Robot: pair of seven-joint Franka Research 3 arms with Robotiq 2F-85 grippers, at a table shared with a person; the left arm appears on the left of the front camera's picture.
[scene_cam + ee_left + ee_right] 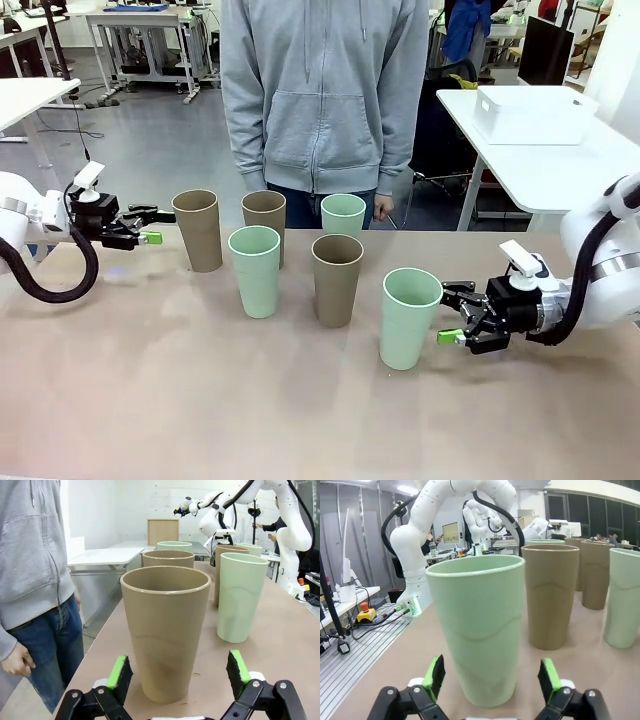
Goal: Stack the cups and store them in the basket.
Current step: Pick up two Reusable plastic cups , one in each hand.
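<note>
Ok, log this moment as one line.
cups: six upright, unstacked | left hand: open, facing tan cup | right hand: open, facing mint cup | basket: on side table

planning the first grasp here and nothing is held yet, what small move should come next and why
Probably ease the right hand forward until its open fingers straddle the nearest green cup, then close. In the front view that cup stands upright just ahead of the fingertips, not yet between them, and apart from the other cups. The left hand is open likewise beside a brown cup.
</note>
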